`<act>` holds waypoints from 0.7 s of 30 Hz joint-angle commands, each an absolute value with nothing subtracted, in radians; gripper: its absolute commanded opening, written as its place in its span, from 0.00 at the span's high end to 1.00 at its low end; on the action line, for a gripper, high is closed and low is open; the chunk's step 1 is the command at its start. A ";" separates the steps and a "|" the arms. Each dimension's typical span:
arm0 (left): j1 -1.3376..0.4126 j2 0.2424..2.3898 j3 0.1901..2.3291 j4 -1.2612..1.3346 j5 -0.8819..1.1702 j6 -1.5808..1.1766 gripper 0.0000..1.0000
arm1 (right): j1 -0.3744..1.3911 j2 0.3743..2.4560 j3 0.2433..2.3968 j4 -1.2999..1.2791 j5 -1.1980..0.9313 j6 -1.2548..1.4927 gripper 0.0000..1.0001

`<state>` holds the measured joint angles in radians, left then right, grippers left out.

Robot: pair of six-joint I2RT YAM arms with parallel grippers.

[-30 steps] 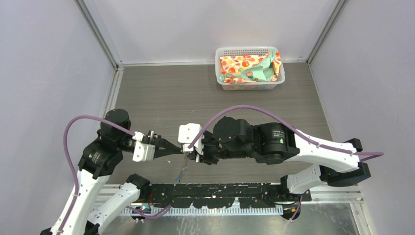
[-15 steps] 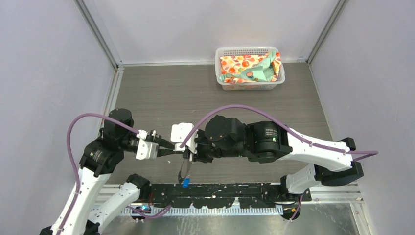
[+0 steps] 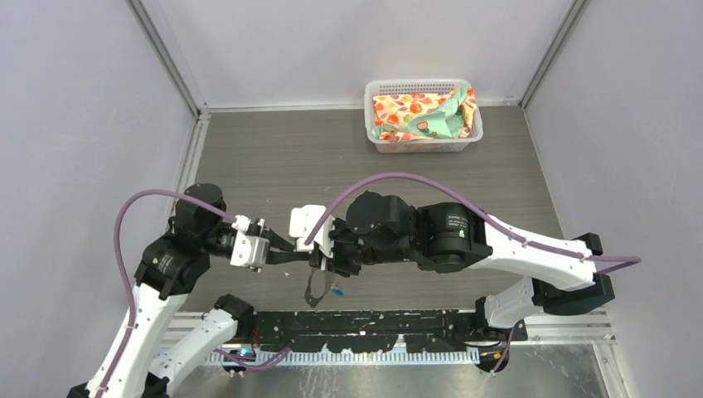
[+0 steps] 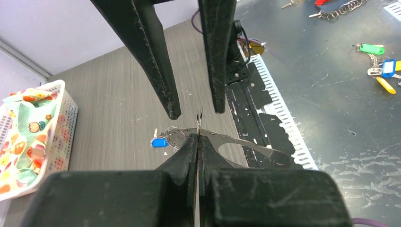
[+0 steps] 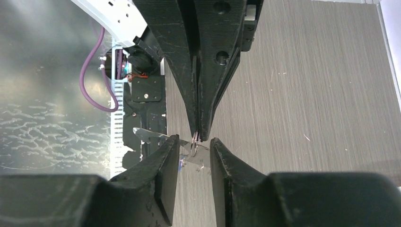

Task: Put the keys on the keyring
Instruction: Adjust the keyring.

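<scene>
While the left fingers [image 4: 185, 152] are pinching the keyring [image 4: 236, 141], threading is underway.
The right fingers [image 5: 161, 165] are straddling it, spread; a blue-headed key [image 4: 160, 142] is already hanging just beneath, swinging with the keyring's metal piece.

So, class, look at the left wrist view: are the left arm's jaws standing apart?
No, the left jaws are pressed together with no gap, pinching the thin wire of the keyring.
</scene>
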<state>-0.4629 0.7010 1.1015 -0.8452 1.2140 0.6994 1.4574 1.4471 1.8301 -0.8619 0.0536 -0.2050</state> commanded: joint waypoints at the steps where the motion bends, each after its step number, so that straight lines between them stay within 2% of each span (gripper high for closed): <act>1: -0.465 0.697 1.130 -0.790 1.231 0.658 1.00 | 1.454 1.426 1.818 -0.836 0.023 -0.179 0.63; 6: -0.465 0.693 1.129 -0.783 1.230 0.638 1.00 | 1.454 1.421 1.805 -0.836 0.028 -0.182 0.65; 14: -0.465 0.695 1.134 -0.764 1.254 0.598 1.00 | 1.453 1.405 1.756 -0.767 0.115 -0.217 0.98; 18: -0.464 0.694 1.129 -0.790 1.271 0.590 0.98 | 1.454 1.361 1.687 -0.680 0.132 -0.216 0.99; 19: -0.465 0.690 1.124 -0.793 1.270 0.588 0.88 | 1.453 1.344 1.668 -0.659 0.131 -0.214 0.99; 20: -0.465 0.686 1.120 -0.799 1.268 0.589 0.72 | 1.451 1.328 1.646 -0.635 0.125 -0.211 0.99; 21: -0.465 0.680 1.114 -0.801 1.267 0.589 0.62 | 1.444 1.309 1.618 -0.612 0.106 -0.205 0.99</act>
<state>-0.4629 0.6991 1.1015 -0.8173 1.2240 0.6029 1.4574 1.3869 1.6798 -0.7486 0.0975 -0.2073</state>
